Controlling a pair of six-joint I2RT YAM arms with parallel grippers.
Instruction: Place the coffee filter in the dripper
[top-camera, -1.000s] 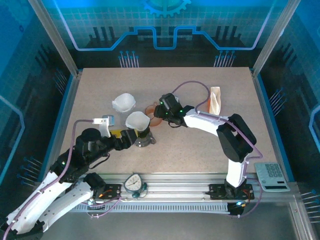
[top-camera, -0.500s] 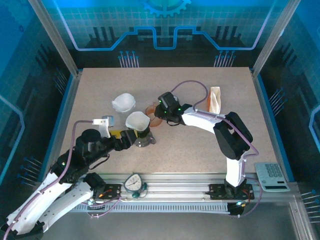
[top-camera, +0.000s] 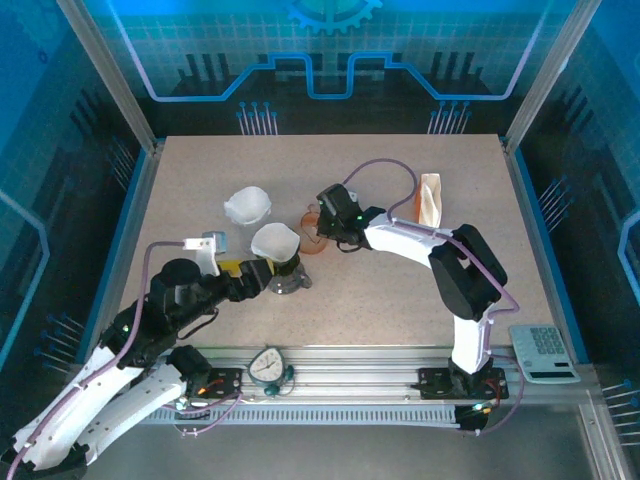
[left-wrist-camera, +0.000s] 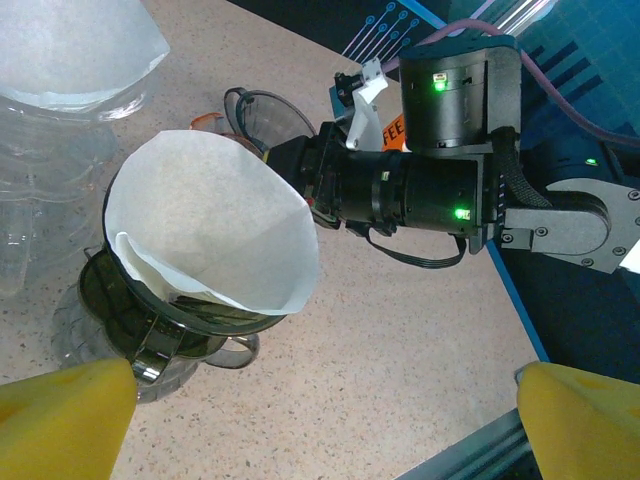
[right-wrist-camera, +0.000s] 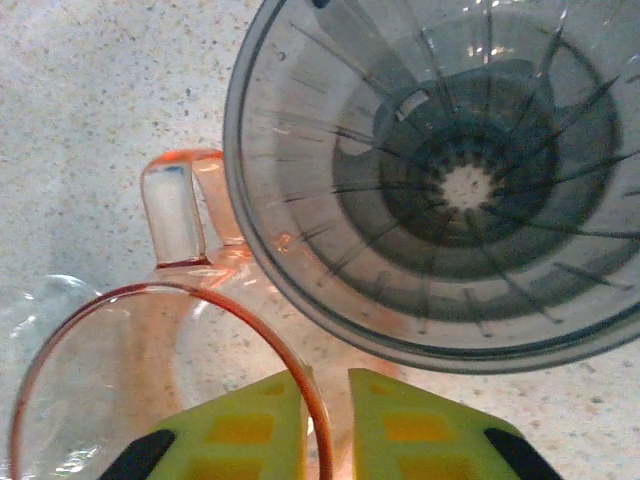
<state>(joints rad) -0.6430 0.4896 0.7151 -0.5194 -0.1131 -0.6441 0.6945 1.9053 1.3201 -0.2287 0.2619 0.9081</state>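
Left gripper (left-wrist-camera: 320, 395) stands wide open and holds nothing. Its yellow fingers (left-wrist-camera: 60, 420) are far apart at the two lower corners of the left wrist view.

Just ahead of them is the coffee filter (left-wrist-camera: 215, 225), a white paper cone with the open side up. It sits in the dark dripper (left-wrist-camera: 150, 310) and leans a little to one side. This dripper stands on a clear glass jug.

Near it, a second white filter (left-wrist-camera: 70, 45) rests in a clear dripper (left-wrist-camera: 60, 130).

Right gripper (right-wrist-camera: 327, 400) is almost closed and pinches the thin rim of the orange jug (right-wrist-camera: 170, 215) between its fingers. An empty grey dripper (right-wrist-camera: 450, 180) is just beside the orange jug.

Well apart, near the far right side of the table, lies a pack of filters (top-camera: 430, 198).
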